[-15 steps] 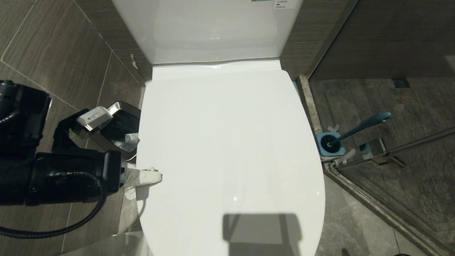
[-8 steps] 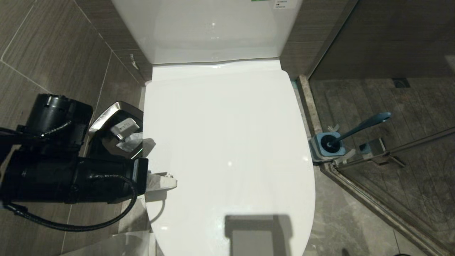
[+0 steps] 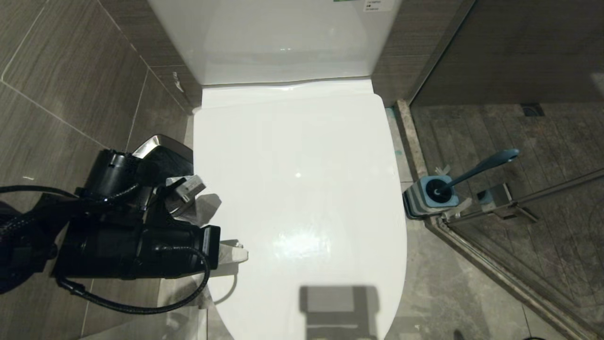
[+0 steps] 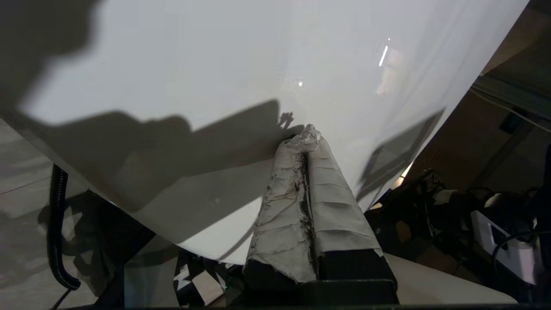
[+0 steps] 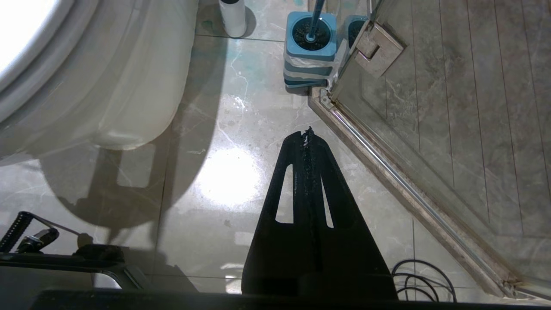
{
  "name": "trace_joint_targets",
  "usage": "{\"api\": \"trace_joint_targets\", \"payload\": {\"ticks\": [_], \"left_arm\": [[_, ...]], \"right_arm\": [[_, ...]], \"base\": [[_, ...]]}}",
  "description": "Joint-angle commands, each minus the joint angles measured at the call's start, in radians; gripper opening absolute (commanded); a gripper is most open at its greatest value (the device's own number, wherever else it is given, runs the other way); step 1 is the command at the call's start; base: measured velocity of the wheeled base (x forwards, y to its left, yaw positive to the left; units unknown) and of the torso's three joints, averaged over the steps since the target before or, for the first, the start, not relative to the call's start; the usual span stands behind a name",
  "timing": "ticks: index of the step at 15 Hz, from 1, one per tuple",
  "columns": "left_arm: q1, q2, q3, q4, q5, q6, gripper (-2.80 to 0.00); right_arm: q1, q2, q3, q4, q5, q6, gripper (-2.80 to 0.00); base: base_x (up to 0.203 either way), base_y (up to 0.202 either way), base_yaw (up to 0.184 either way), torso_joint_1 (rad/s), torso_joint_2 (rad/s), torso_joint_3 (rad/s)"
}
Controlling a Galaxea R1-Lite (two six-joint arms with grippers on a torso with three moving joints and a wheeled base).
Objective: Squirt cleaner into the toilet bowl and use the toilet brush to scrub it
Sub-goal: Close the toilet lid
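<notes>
Porcelain fills most of the head view: the lid (image 3: 302, 189) is down, so the bowl beneath it is wholly hidden, and the tank (image 3: 283, 38) is cut off at the upper edge. No cleaner bottle can be made out; faint turquoise smears (image 5: 241, 69) on the floor tiles near the toilet's base are the only sign of such liquid, and a white cylinder (image 5: 233, 17) standing nearby is cropped too far to identify. The left gripper (image 3: 238, 250) reaches in from the lid's left side, its paper-wrapped fingers (image 4: 301, 181) pressed together with nothing between them, tips on top of the lid, a little in from its left edge. Behind that arm the chrome-rimmed bin (image 3: 163, 151) is half covered by the black wrist. The brush (image 3: 476, 170) stands in its holder (image 3: 427, 198) on the floor to the right of the toilet, well apart from the lid, handle leaning right; the holder sits just beside the glass door's hinge (image 5: 379, 47) and the raised shower sill (image 5: 404, 193), which runs diagonally. The right gripper (image 5: 307, 133) hangs over bare floor between the toilet and that sill, fingers closed and empty, near the holder but short of it. A cable (image 5: 424, 275) lies coiled beside it.
</notes>
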State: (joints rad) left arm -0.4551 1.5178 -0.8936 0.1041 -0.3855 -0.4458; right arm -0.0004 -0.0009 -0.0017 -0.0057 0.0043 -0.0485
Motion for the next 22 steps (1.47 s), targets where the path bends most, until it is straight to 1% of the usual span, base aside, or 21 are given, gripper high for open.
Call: {"api": "trace_joint_targets", "payload": {"ticks": [1,5,8,12,14,18,22], "left_arm": [[-0.004,0.015,0.002,-0.003,-0.001,-0.004,-2.80],[-0.005,0.015,0.040,-0.007,0.001,-0.004,-2.80],[-0.005,0.012,0.055,-0.035,0.001,-0.002,-2.80],[-0.010,0.007,0.077,-0.041,0.013,-0.004,-2.80],[-0.010,0.008,0.090,-0.066,0.017,-0.005,-2.80],[-0.010,0.015,0.114,-0.107,0.030,-0.033,-2.80],[-0.010,0.003,0.114,-0.108,0.043,-0.036,-2.80]], "right_arm": [[-0.001,0.001,0.000,0.000,0.000,-0.001,-2.80],[0.000,0.001,0.000,0.000,0.000,-0.001,-2.80],[-0.001,0.001,0.000,0.000,0.000,-0.001,-2.80],[-0.001,0.001,0.000,0.000,0.000,-0.001,-2.80],[-0.001,0.001,0.000,0.000,0.000,-0.001,-2.80],[0.000,0.001,0.000,0.000,0.000,-0.001,-2.80],[0.000,0.001,0.000,0.000,0.000,-0.001,-2.80]], "base": [[0.000,0.000,0.000,0.000,0.00,0.000],[0.000,0.000,0.000,0.000,0.00,0.000],[0.000,0.000,0.000,0.000,0.00,0.000],[0.000,0.000,0.000,0.000,0.00,0.000],[0.000,0.000,0.000,0.000,0.00,0.000],[0.000,0.000,0.000,0.000,0.00,0.000],[0.000,0.000,0.000,0.000,0.00,0.000]]}}
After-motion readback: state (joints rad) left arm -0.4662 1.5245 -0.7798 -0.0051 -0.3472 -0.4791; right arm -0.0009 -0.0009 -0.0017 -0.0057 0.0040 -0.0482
